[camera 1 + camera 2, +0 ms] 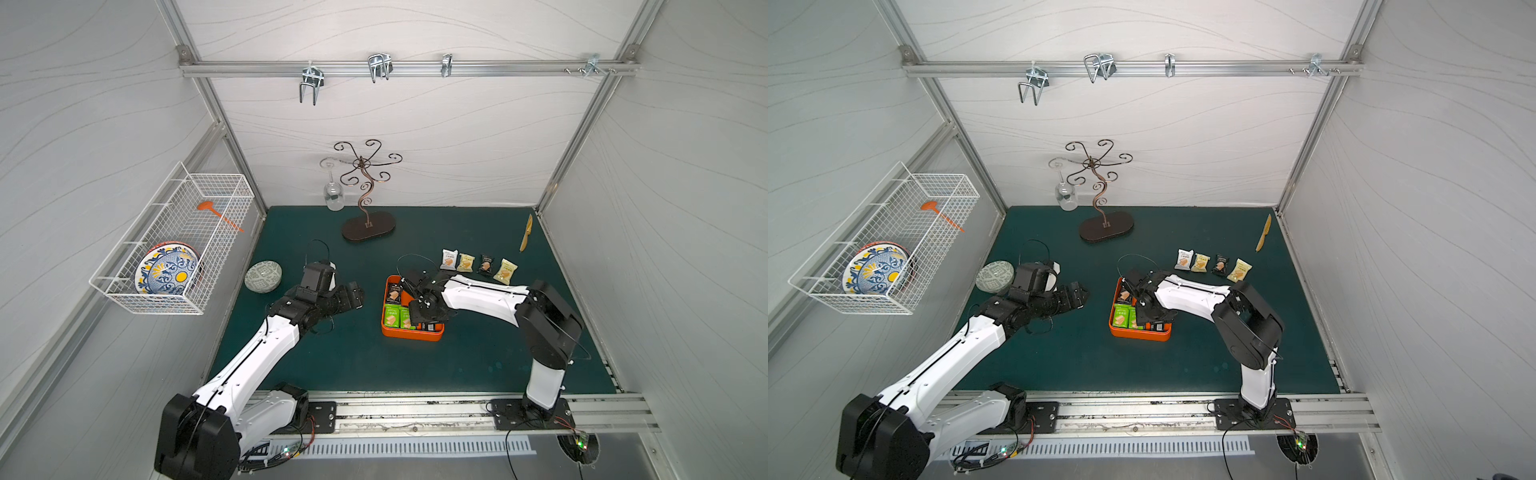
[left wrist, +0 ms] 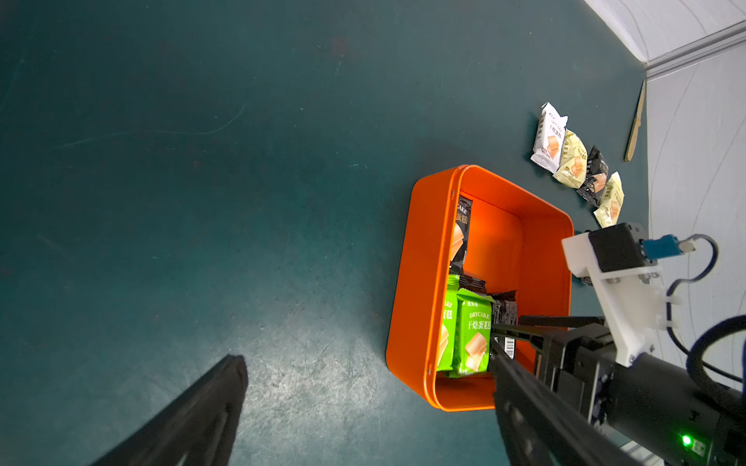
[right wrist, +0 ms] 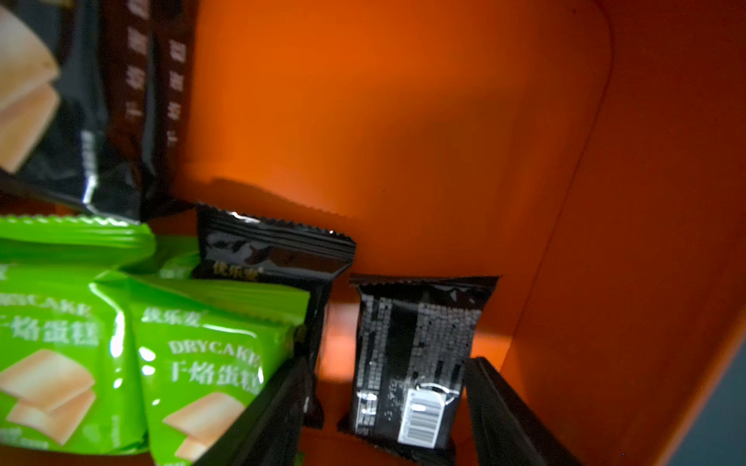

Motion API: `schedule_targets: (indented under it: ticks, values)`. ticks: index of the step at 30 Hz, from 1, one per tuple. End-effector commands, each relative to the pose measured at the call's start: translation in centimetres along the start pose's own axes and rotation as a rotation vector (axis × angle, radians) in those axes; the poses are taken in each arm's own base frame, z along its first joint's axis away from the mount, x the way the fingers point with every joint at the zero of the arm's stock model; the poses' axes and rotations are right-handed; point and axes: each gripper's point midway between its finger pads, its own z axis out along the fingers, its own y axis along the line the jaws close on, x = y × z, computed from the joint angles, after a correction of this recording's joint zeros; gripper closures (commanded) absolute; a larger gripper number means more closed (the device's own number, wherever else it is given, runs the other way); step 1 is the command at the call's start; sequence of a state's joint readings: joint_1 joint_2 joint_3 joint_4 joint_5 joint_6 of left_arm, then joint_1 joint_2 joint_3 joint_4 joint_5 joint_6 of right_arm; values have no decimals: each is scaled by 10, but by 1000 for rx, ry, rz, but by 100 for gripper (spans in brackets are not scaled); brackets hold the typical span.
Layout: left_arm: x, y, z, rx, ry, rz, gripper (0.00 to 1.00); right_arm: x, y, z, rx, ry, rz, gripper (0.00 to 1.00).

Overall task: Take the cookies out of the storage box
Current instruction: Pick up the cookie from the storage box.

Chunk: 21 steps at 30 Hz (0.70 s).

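The orange storage box [image 1: 411, 333] [image 1: 1138, 334] [image 2: 407, 282] sits mid-mat. It holds green cookies [image 1: 392, 316] [image 3: 202, 363] and black cookies. My right gripper [image 1: 422, 322] [image 3: 387, 371] reaches down into the box. Its jaws stand open on either side of a black packet with a barcode [image 3: 415, 363], with a gap on each side. Several more cookies [image 1: 478, 265] [image 1: 1212, 266] [image 2: 577, 161] lie in a row on the mat behind the box. My left gripper [image 1: 358, 296] [image 2: 365, 359] hovers wide open left of the box, with nothing in it.
A metal glass stand [image 1: 368, 226] with a hanging wine glass [image 1: 333, 195] stands at the back. A round green dish [image 1: 263, 276] lies behind the left arm. A wooden knife [image 1: 526, 232] lies at the back right. A white wire basket [image 1: 174, 249] holding a plate hangs on the left wall.
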State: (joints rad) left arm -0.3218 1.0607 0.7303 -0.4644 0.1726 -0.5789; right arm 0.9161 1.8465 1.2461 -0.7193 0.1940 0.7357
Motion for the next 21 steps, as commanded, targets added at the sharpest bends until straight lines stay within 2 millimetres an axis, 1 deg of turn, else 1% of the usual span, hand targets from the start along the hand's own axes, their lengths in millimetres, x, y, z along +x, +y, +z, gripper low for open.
schedule_targets:
  ticks: [1,6,10,15,18,20,21]
  values:
    - [-6,-3,-4,9,-32,21,1,10,-18,18,59,58,18,32]
    - [-6,-3,-3,6,-29,23,1,6,-24,24,82,59,11,34]
    - [-6,-2,-3,4,-28,23,1,5,-28,28,97,68,4,37]
    - [-7,-3,-3,4,-30,26,1,6,-36,35,139,85,-13,36]
    - [-7,-3,-3,6,-30,24,1,8,-37,39,148,98,-20,36]
    - [-7,-3,-3,6,-32,26,1,7,-36,39,147,96,-19,38]
    - [-7,-3,-3,5,-30,28,1,7,-36,39,146,93,-18,41]
